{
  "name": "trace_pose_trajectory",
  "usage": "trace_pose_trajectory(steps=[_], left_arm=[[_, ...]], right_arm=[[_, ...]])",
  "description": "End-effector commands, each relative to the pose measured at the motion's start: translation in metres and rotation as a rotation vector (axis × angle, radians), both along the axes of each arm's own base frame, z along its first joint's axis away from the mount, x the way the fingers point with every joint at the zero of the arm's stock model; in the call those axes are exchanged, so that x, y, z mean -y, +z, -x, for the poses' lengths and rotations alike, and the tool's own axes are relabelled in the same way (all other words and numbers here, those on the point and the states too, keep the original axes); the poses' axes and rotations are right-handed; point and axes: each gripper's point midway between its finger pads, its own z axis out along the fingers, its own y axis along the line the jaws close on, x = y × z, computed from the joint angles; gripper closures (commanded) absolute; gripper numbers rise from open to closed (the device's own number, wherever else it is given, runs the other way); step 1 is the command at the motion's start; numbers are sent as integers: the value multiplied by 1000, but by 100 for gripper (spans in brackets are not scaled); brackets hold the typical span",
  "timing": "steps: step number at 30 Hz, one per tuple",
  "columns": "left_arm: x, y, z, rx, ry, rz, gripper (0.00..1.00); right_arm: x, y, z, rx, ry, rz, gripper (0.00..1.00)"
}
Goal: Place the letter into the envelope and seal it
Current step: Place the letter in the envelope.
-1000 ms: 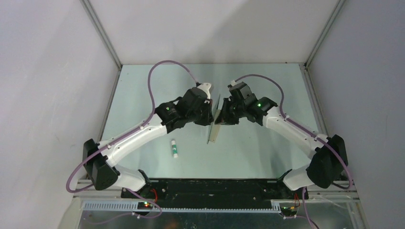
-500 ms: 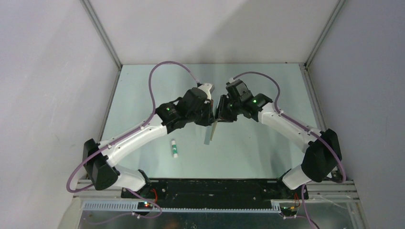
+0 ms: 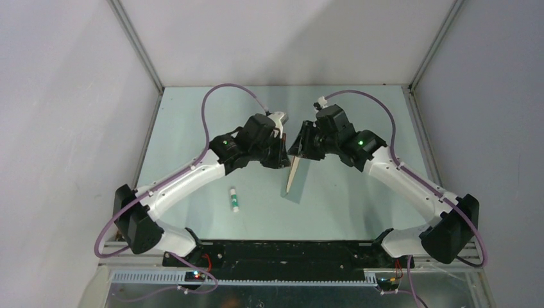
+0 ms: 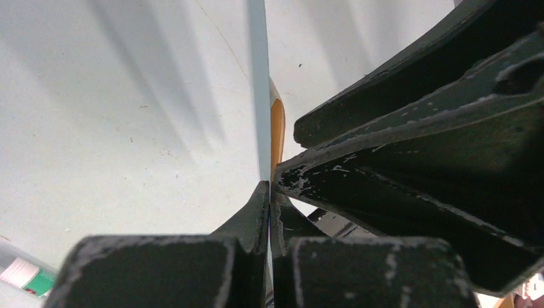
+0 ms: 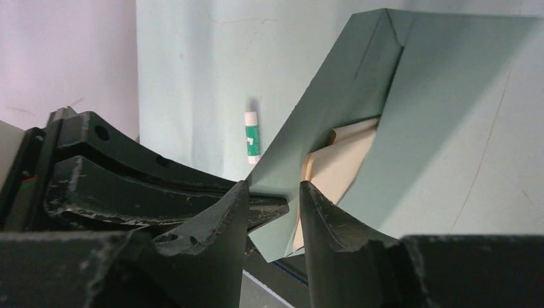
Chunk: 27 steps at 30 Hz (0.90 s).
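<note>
I'm watching both arms reaching in toward the middle, wrists nearly meeting. Left gripper (image 3: pixel 283 156) is pinching the envelope (image 3: pixel 299 183) tight, holding it up on edge. Right gripper (image 3: pixel 299 146) is sitting with jaws apart around its corner. The letter (image 5: pixel 337 167) is sitting partway inside.

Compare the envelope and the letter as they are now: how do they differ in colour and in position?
The envelope is teal-grey; the letter is tan-beige. The envelope is largely in sight, while the letter sits inside it, only a part showing at the opening. The left tool pinches the envelope's edge; whether it also grips the letter, I cannot tell. Both are thin paper.
</note>
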Motion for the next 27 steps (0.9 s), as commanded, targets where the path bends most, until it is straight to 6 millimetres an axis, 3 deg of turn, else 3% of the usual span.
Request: trace_pose_trajectory(steps=[1,6,10,14,27], left_arm=[[6,16,0,24,-38,63,100],[7,12,2,6,-42,74,100],[9,14,3,3,-48,89,100],[9,16,4,0,-56,99,100],[11,27,11,-13,-94,168,100]], right_arm=[[-2,1,0,29,-7,12,60],[3,-5,1,50,-34,70,59],[3,-13,3,38,-34,100,66],[8,-18,-5,54,-67,135,75],[23,-50,-31,22,-115,225,79]])
